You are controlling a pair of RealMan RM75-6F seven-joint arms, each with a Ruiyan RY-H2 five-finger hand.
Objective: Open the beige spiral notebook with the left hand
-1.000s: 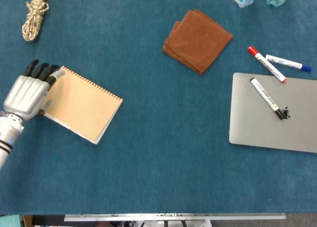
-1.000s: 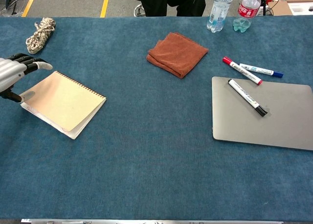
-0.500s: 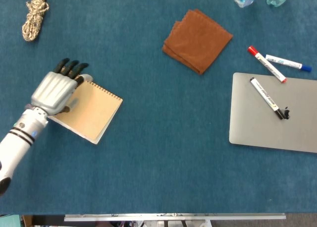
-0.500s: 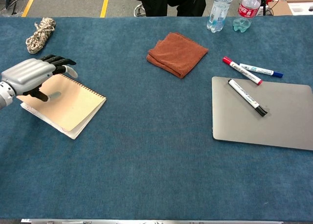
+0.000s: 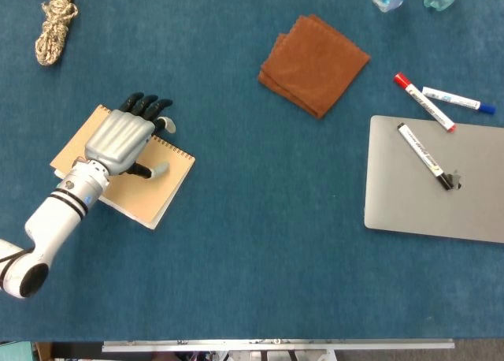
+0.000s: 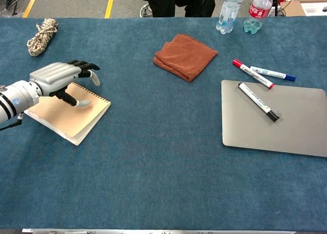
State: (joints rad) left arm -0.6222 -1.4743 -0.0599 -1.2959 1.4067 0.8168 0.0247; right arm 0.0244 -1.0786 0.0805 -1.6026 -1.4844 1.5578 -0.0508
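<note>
Lying closed, notebook (image 5: pixel 134 184) long axis diagonal, spiral edge upper-right | left robot hand (image 5: pixel 122 143) above it, fingers apart, empty

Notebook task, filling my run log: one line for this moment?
left hand: open, above notebook | notebook: closed | right hand: unseen

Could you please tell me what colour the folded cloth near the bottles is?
The folded cloth is rust brown, clearest in the chest view.
</note>
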